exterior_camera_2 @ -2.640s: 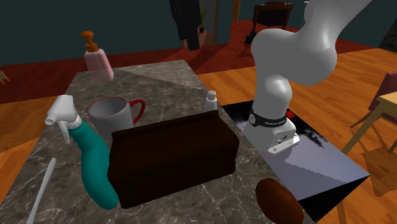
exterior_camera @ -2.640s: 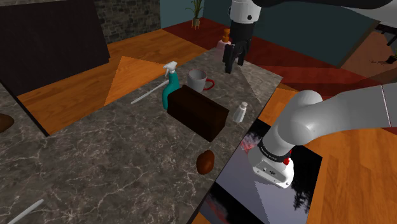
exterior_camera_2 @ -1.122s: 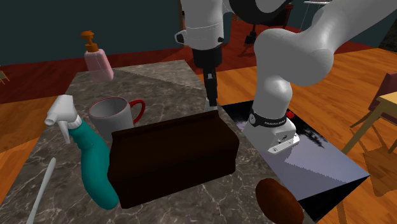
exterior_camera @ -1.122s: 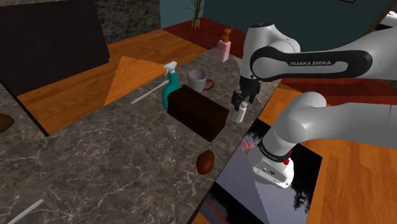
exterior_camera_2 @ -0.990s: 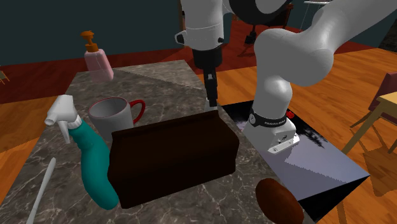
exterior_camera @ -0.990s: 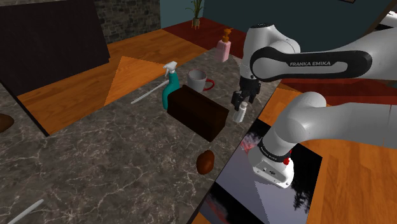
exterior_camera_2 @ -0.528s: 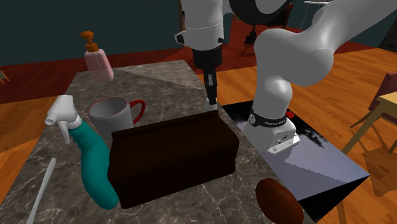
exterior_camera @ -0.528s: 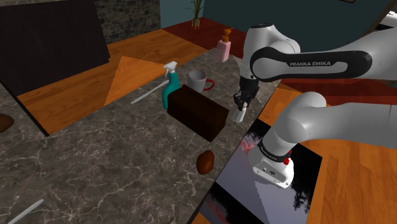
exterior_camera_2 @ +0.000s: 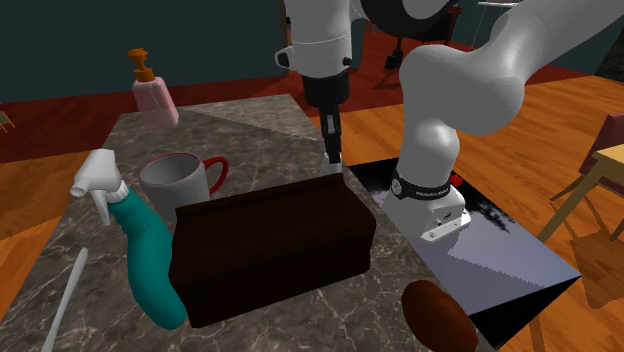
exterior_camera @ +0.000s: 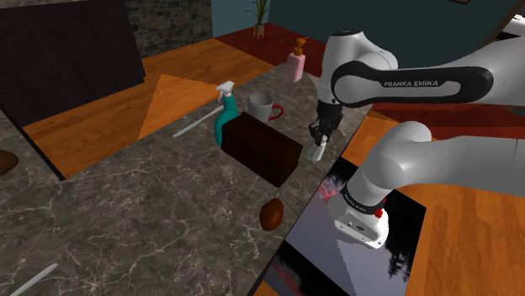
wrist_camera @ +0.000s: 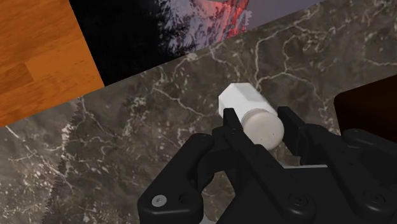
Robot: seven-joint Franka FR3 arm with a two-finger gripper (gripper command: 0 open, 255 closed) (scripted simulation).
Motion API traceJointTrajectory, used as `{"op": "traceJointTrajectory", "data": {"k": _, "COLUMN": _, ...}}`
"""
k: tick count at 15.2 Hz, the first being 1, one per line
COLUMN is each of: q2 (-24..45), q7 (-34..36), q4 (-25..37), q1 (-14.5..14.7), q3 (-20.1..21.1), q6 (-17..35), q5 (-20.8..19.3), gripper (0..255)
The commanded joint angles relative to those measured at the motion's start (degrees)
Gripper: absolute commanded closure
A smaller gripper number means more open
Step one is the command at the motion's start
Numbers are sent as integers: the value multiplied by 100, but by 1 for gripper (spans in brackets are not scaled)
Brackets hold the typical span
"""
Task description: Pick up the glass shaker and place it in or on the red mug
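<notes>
The shaker (wrist_camera: 249, 111) is a small white bottle with a rounded pale cap, near the marble counter's edge by the stand. My gripper (wrist_camera: 259, 129) is shut on it, one black finger (wrist_camera: 233, 122) pressed to each side just under the cap. In the shoulder view the gripper (exterior_camera: 318, 141) points straight down over the shaker (exterior_camera: 316, 154), to the right of the dark brown box (exterior_camera: 262, 149). The mug (exterior_camera: 260, 107), pale with a red handle, stands upright behind that box. In the second exterior view the gripper (exterior_camera_2: 334, 150) hangs behind the box, to the right of the mug (exterior_camera_2: 178, 182).
A teal spray bottle (exterior_camera: 224, 118) stands beside the mug and box. A pink soap dispenser (exterior_camera: 296, 64) sits at the counter's far corner. A brown oval object (exterior_camera: 271, 214) lies near the counter's edge. The dark box (exterior_camera_2: 270, 247) stands beside shaker and mug.
The fingers, apart around the shaker a second ago, have shut on it. The arm has hardly moved since it came down from above the counter's far end.
</notes>
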Motion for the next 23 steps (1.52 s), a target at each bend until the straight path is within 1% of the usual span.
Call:
{"op": "traceJointTrajectory", "data": {"k": 1, "q2": -49, "q7": -8, "q4": 94, "q1": 1, "q3": -2, "q6": -150, "q5": 2, "gripper": 255}}
{"op": "traceJointTrajectory", "data": {"k": 11, "q2": -220, "q7": -48, "q4": 800, "q1": 1, "q3": 0, "q6": -1026, "q5": 12, "gripper": 255}}
{"op": "traceJointTrajectory", "data": {"k": 23, "q2": -162, "q7": -91, "q4": 1749, "q1": -6, "q3": 4, "q6": -1917, "q5": 14, "gripper": 255}}
